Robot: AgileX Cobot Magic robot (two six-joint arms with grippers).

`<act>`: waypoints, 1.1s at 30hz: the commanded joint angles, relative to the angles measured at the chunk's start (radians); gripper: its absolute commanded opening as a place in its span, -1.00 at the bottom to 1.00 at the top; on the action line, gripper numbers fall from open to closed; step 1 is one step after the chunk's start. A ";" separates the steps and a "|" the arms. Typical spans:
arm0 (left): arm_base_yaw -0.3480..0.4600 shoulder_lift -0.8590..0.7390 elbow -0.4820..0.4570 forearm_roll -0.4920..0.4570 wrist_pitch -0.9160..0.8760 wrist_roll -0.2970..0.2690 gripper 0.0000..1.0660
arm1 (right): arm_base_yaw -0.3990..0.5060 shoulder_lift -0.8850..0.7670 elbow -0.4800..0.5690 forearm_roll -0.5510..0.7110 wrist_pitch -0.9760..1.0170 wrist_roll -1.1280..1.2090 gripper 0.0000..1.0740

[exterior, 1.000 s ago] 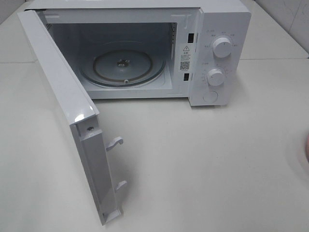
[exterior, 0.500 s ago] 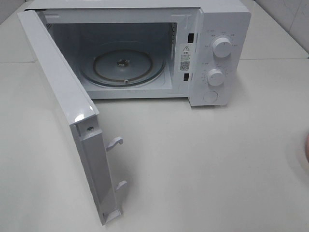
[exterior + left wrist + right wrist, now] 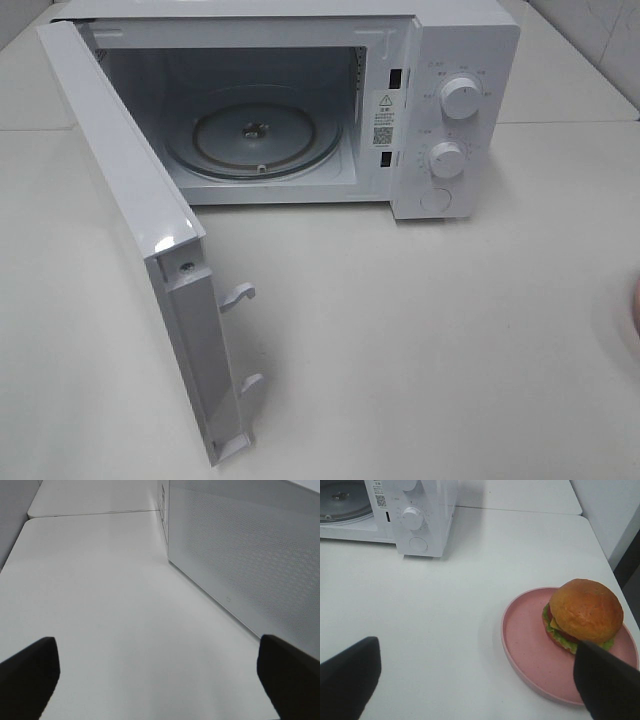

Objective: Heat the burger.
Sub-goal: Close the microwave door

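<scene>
Nearest us, our right gripper [image 3: 477, 680] and left gripper [image 3: 157, 677] hold their dark fingers [image 3: 350, 672] spread wide on nothing, the tips cut off. Just beyond, the round domed orange-brown burger [image 3: 585, 612] sits upright, dome up, with no clear long axis, off-centre on the flat salmon-pink round plate [image 3: 530, 640], barely a sliver in the high view. Farther along the white bench [image 3: 420, 330] stands the white microwave oven [image 3: 450, 110], door [image 3: 140, 230] swung open.

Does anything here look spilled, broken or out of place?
Nothing stands out. The microwave stands with its door swung wide open and its glass turntable bare, while the burger sits intact, off-centre on the pink plate. No spills show on the table.
</scene>
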 commanded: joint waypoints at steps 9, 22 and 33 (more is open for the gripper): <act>0.001 -0.019 0.001 -0.002 -0.002 -0.005 0.96 | -0.108 -0.030 0.001 0.064 -0.010 -0.038 0.87; 0.001 -0.019 0.001 -0.002 -0.002 -0.005 0.96 | -0.108 -0.030 0.001 0.067 -0.010 -0.024 0.72; 0.001 -0.019 0.001 -0.002 -0.002 -0.005 0.96 | -0.108 -0.030 0.001 0.067 -0.010 -0.024 0.02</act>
